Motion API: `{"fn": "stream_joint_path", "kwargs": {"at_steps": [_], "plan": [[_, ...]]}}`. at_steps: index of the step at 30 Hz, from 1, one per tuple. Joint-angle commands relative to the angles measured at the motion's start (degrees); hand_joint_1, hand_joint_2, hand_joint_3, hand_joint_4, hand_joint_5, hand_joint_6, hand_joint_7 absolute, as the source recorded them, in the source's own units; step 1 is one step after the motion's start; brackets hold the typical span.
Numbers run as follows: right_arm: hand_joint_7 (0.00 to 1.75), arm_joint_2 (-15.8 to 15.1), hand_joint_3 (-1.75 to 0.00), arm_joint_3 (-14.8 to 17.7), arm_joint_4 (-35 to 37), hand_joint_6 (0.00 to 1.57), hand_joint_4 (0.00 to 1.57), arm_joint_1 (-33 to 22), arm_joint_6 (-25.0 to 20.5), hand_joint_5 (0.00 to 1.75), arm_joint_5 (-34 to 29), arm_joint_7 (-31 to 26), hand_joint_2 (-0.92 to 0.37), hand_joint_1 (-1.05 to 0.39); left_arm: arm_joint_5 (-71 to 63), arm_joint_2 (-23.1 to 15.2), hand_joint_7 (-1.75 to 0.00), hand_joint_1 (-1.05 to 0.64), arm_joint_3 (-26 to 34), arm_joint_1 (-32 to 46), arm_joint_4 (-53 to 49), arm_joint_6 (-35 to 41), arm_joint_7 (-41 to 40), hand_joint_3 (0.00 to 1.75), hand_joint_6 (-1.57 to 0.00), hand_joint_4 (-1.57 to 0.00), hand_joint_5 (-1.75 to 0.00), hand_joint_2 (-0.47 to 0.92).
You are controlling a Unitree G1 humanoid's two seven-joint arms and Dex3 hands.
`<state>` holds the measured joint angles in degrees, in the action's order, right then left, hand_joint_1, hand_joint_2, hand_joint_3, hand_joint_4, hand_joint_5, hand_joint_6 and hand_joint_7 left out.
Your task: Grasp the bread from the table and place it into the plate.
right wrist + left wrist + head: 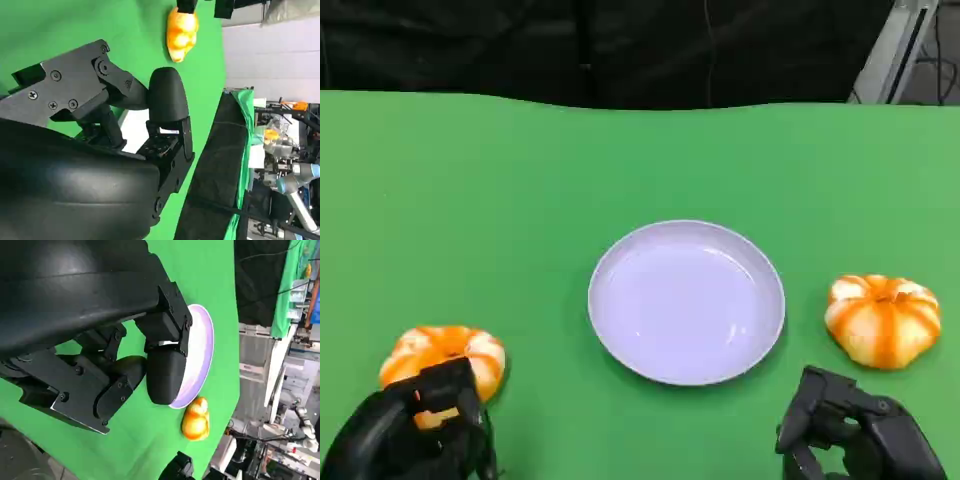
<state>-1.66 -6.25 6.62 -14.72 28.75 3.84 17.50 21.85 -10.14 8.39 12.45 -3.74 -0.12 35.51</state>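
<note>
Two orange-and-white glazed breads lie on the green table. The left bread (445,350) (181,30) is partly covered by my left hand (415,435) (150,365), which hovers over its near side; orange shows through gaps in the hand. In the left wrist view nothing sits between the fingers. The right bread (883,320) (195,420) lies right of the white plate (685,300) (202,347), which holds nothing. My right hand (855,435) (150,110) sits near the table's front edge, just short of the right bread, fingers apart and holding nothing.
The green cloth (520,200) covers the whole table, with a dark backdrop (620,50) behind its far edge. A metal stand (905,45) rises at the back right. Open cloth lies around and beyond the plate.
</note>
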Motion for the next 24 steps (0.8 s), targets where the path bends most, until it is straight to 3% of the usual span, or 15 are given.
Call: {"fn": "stream_joint_path", "kwargs": {"at_steps": [1,24], "plan": [[1.54,-0.7,-1.01,0.2,-0.3,0.7,0.76,-0.4,-0.3,1.75,0.6,-0.1,-0.67,-0.14,-0.3,-0.7,-1.57,-0.06,0.1,0.1,-0.1,-0.4,-0.3,1.24,-0.8,-0.84,-1.75,0.54],[1.54,-0.6,-1.02,0.2,-1.0,0.7,0.77,-0.6,-1.0,1.75,0.5,-0.1,-0.67,-0.15,-0.5,-0.7,-1.57,-0.06,0.0,0.2,0.2,-0.5,-0.4,1.22,-0.8,-0.84,-1.75,0.55]]}}
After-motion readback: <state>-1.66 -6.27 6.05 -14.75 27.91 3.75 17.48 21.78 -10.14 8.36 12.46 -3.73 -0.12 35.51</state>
